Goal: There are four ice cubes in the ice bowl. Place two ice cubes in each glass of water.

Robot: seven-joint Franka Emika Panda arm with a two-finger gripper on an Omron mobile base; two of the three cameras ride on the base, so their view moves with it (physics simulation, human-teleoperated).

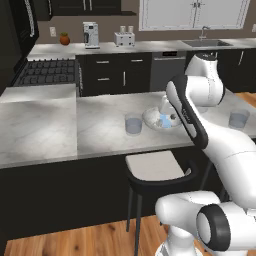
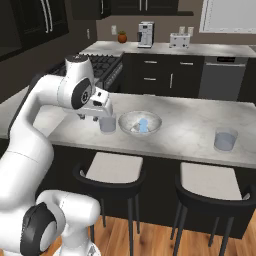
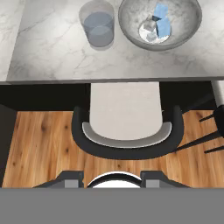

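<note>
Marble-grey counter (image 3: 52, 52) carries the wide mottled glassy ice bowl (image 3: 186, 33), pale-blue translucent ice cubes (image 3: 162, 25) inside; one short clear tumbler (image 3: 98, 27) just beside it (another (image 2: 225, 139) well apart). My gripper (image 2: 89, 116) holds nothing; its opening I cannot tell.

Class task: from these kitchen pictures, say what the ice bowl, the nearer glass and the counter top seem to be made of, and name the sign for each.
Ice bowl: probably glazed ceramic or glass; mottled grey-white with a sheen.
Glass: clear glass or plastic; you see through its bluish wall.
Counter top: marble-like stone; pale and grey-veined.
</note>
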